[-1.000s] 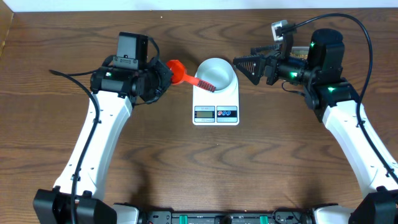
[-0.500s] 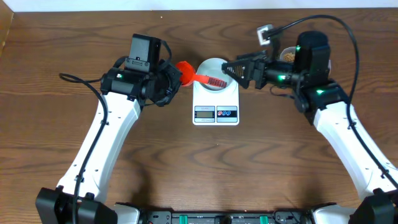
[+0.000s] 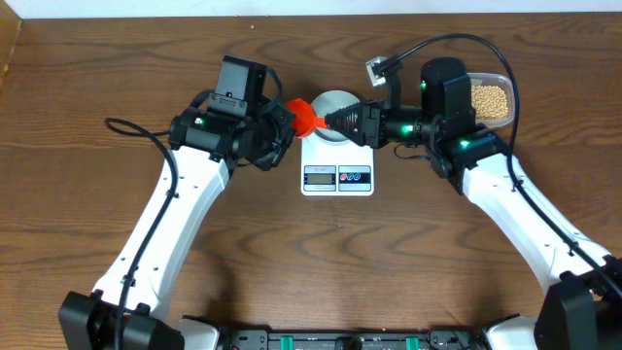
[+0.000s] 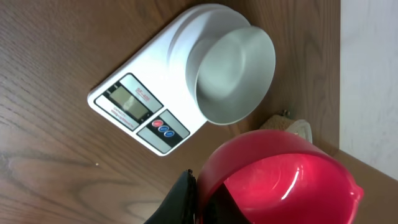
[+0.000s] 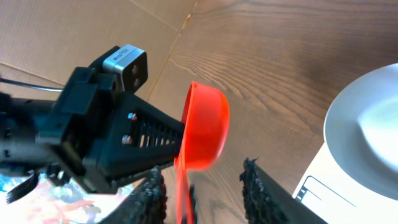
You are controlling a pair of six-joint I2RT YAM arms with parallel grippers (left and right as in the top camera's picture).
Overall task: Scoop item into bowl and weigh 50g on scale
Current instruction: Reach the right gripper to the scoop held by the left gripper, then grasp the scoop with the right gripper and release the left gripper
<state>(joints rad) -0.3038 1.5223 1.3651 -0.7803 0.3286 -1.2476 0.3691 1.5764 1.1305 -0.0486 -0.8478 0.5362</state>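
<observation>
The pale bowl (image 3: 333,100) sits empty on the white scale (image 3: 337,177); the left wrist view also shows the bowl (image 4: 233,74) and scale (image 4: 140,109). A red scoop (image 3: 303,115) hangs just left of the bowl, with my left gripper (image 3: 285,126) shut on it; its cup (image 4: 283,180) fills the lower left wrist view. My right gripper (image 3: 335,121) reaches over the bowl from the right. In the right wrist view the scoop (image 5: 205,130) has its handle between the right gripper's (image 5: 202,169) parted jaws, with a gap on one side. The tan item (image 3: 492,98) lies in a clear tub.
The clear tub (image 3: 507,115) stands at the back right, behind my right arm. Cables trail from both arms. Bare wooden tabletop (image 3: 340,262) lies in front of the scale.
My right arm has swung left over the bowl to the scoop's handle, its jaws narrowing, which uncovered the tub. My left arm has shifted right, still holding the scoop.
</observation>
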